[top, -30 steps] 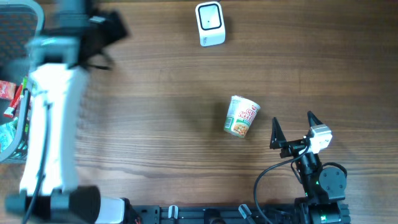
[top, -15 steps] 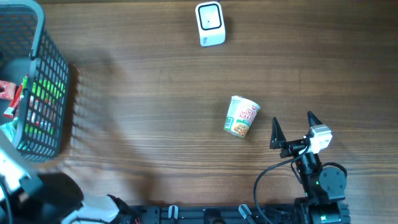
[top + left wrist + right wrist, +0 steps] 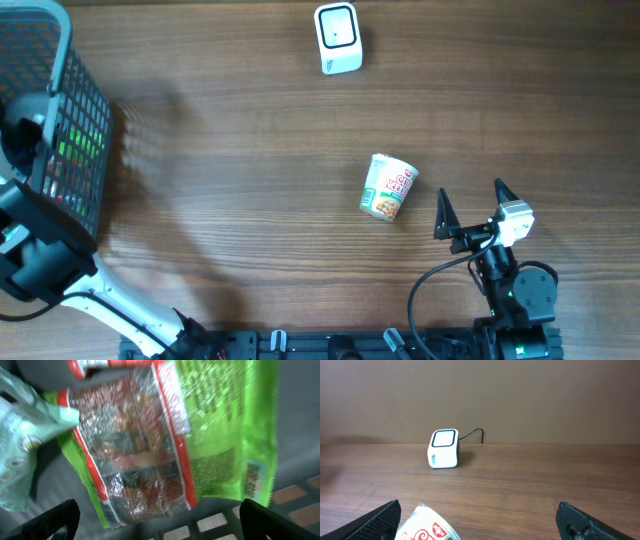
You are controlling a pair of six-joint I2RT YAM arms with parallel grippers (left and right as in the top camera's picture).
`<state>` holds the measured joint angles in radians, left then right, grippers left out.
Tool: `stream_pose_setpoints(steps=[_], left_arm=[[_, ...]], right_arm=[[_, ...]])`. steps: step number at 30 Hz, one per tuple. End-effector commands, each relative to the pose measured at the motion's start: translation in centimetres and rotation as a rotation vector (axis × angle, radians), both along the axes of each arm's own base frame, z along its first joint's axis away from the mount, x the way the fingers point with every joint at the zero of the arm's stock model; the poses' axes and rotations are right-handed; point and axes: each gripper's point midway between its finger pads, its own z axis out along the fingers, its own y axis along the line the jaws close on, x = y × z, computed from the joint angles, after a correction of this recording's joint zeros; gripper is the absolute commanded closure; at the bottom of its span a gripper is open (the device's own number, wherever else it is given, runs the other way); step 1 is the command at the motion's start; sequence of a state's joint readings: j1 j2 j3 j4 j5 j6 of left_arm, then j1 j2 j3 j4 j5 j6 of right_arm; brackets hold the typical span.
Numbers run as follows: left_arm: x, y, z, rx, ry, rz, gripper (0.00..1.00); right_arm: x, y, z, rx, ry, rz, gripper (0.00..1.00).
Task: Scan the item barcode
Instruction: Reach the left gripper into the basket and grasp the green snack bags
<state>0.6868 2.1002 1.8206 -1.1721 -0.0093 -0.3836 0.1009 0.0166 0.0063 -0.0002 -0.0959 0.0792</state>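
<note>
A white barcode scanner point(image 3: 337, 38) stands at the back of the table, also in the right wrist view as a scanner point(image 3: 443, 448) facing me. A cup noodle point(image 3: 388, 187) lies on its side mid-table, just ahead and left of my right gripper point(image 3: 470, 205), which is open and empty; the cup point(image 3: 427, 527) shows near its left finger. My left gripper point(image 3: 160, 530) is open above the basket, over a clear red-edged snack packet point(image 3: 135, 450) lying on a green packet point(image 3: 225, 425). It holds nothing.
A dark mesh basket point(image 3: 85, 120) sits at the left edge, with my left arm point(image 3: 40, 250) over its near end. Its grid wall point(image 3: 215, 522) lies between the left fingers. A pale green packet point(image 3: 20, 445) is also inside.
My left arm swept back from the far left of the table down to the near end of the basket, and its jaws spread wider. The right arm and the cup stayed put.
</note>
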Motion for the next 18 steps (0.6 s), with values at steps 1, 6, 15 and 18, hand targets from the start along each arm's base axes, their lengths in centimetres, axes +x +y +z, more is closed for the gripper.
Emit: stream_pose_setpoints(steps=[1,6,15,18], left_arm=[[-1.0,-0.9,-3.0,-0.043,0.029,0.022,0.0],[-2.1,-1.8,-7.3,-0.054,0.04,0.045,0.0],[-0.6,-0.7,-0.8,0.069,-0.122,0.042,0.74],[0.5,0.2,9.6,0.234,-0.329,0.04,0.75]], right_arm=[[0.0,-0.3,0.1,0.007,-0.004,-0.015,0.0],[0.0,-0.3,0.1,0.006,-0.005,-0.015,0.0],[0.0,-0.3,0.1,0.007,-0.004,-0.015,0.0],[0.0,-0.3,0.1,0.006,-0.004,-0.015,0.0]])
